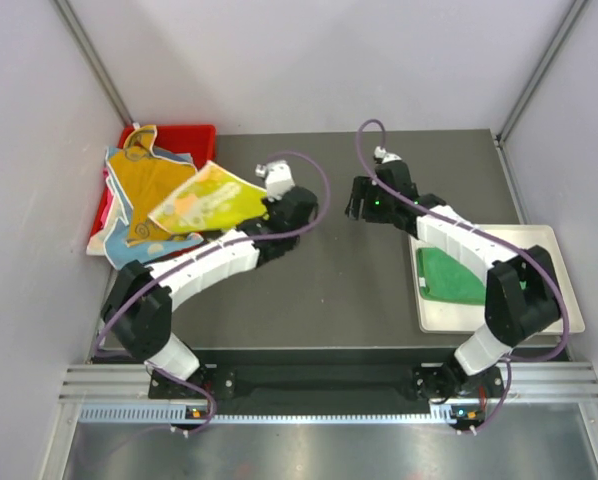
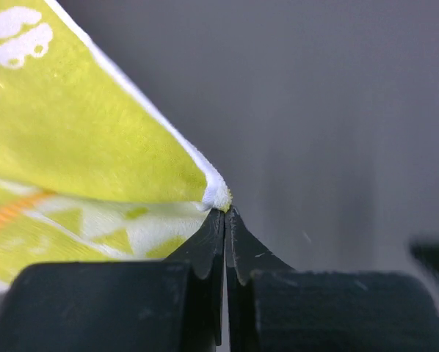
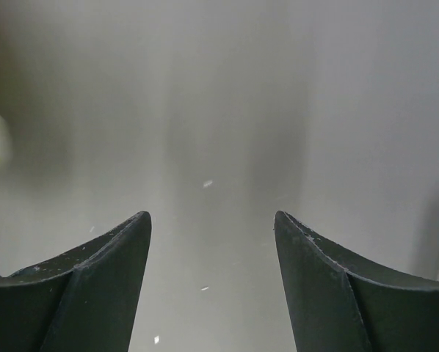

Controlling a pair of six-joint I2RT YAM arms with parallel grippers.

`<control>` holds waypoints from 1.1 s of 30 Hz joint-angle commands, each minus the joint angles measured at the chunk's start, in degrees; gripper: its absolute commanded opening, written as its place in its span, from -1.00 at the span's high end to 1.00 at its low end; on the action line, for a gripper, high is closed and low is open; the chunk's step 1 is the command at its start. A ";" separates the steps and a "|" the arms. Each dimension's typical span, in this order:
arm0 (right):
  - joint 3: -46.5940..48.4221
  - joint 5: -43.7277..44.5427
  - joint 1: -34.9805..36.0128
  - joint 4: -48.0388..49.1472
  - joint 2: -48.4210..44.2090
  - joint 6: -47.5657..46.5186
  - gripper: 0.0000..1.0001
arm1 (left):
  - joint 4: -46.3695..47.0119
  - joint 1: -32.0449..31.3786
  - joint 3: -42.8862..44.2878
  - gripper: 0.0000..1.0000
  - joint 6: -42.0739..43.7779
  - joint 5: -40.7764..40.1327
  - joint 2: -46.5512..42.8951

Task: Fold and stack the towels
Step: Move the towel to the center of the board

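My left gripper (image 1: 270, 206) is shut on a corner of the yellow pastel-patterned towel (image 1: 207, 199), which hangs stretched between the gripper and the red bin. In the left wrist view the closed jaws (image 2: 225, 211) pinch the white-edged corner of that towel (image 2: 87, 147). The orange-yellow towel (image 1: 144, 185) and a light blue towel (image 1: 116, 215) lie draped over the bin at the far left. A folded green towel (image 1: 450, 275) lies on the white tray at the right. My right gripper (image 1: 359, 210) is open and empty above the dark table (image 3: 212, 147), near the table's middle back.
The red plastic bin (image 1: 184, 134) stands at the back left corner. The white flat tray (image 1: 559, 300) lies at the right edge of the dark table (image 1: 339, 290). Grey walls enclose the back and sides.
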 commanded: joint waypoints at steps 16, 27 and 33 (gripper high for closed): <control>-0.92 -5.25 -4.51 -0.05 -2.66 -5.97 -0.39 | -11.48 -35.17 -6.09 1.00 -20.71 14.34 -1.74; 16.74 -2.44 1.21 -4.96 19.13 -8.52 -0.36 | -20.35 -31.42 -7.77 0.02 -23.63 3.90 -8.96; 22.20 0.72 3.41 -6.90 24.68 -8.70 -0.34 | -19.57 -12.55 -8.55 -0.04 -17.13 6.00 -12.39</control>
